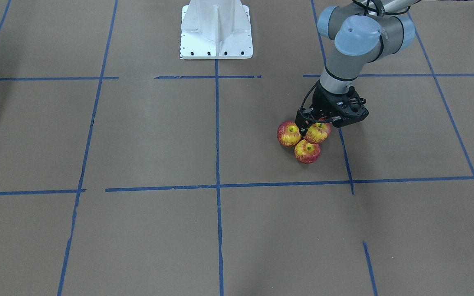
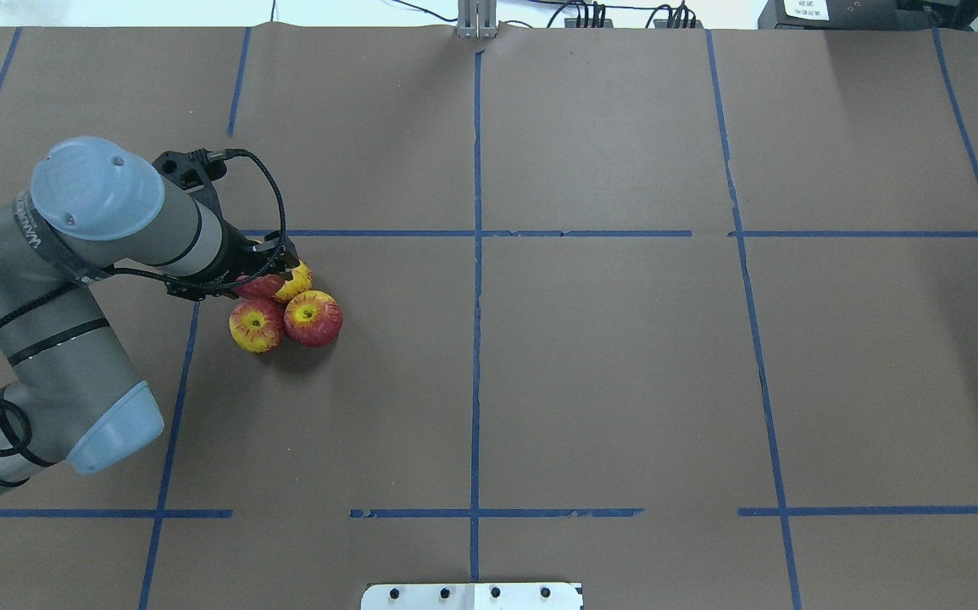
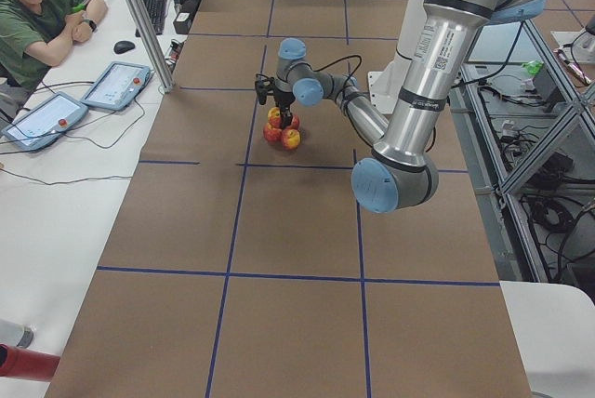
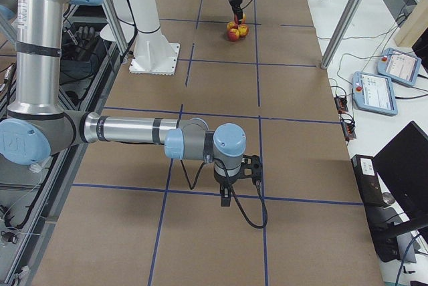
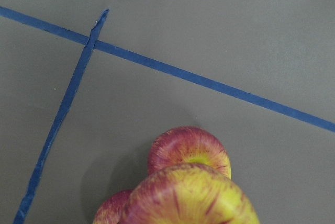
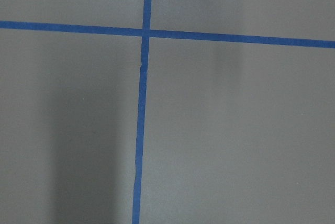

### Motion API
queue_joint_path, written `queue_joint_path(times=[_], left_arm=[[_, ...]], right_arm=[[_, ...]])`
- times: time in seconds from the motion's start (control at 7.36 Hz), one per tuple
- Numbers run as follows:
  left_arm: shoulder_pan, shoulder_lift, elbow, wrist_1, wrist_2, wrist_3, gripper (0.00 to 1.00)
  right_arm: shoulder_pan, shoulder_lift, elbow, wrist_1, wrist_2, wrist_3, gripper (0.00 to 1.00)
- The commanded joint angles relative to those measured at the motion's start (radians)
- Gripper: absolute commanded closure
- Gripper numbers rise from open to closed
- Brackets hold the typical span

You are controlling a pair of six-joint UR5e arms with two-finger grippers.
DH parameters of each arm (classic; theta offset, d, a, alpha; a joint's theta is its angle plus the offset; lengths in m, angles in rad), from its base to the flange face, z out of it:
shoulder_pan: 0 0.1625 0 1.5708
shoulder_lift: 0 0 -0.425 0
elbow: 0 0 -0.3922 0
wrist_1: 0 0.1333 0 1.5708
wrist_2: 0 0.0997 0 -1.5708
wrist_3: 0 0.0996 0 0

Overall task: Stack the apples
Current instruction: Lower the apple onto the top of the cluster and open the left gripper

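Three apples show in the front view, close together right of centre: one at the left (image 1: 288, 133), one at the front (image 1: 307, 151), and one (image 1: 318, 133) between the fingers of my left gripper (image 1: 318, 124). The left gripper is shut on that apple and holds it on top of the cluster. In the left wrist view the held apple (image 5: 191, 197) fills the bottom edge, with two others (image 5: 189, 150) (image 5: 111, 209) below it. In the overhead view the gripper (image 2: 281, 273) partly hides the back of the cluster. My right gripper (image 4: 231, 192) hangs low over bare table; it is open.
The table is covered with brown paper and marked by blue tape lines (image 1: 217, 185). The white robot base (image 1: 216, 37) stands at the middle of the robot's edge. An operator (image 3: 37, 7) sits beside a side table with tablets (image 3: 116, 85).
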Motion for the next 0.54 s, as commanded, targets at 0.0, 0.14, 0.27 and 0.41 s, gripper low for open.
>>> queue_joint_path(times=[0.0, 0.14, 0.27, 0.41], left_arm=[[0.023, 0.000, 0.014, -0.001, -0.009, 0.001, 0.86], [0.029, 0.000, 0.024, -0.004, -0.009, 0.002, 0.85], [0.032, 0.000, 0.025, -0.006, -0.009, 0.004, 0.79], [0.032, 0.000, 0.025, -0.007, -0.009, 0.008, 0.69]], right_arm=[[0.000, 0.000, 0.000, 0.000, 0.000, 0.000, 0.00], [0.000, 0.000, 0.000, 0.000, 0.000, 0.000, 0.00], [0.000, 0.000, 0.000, 0.000, 0.000, 0.000, 0.00], [0.000, 0.000, 0.000, 0.000, 0.000, 0.000, 0.00]])
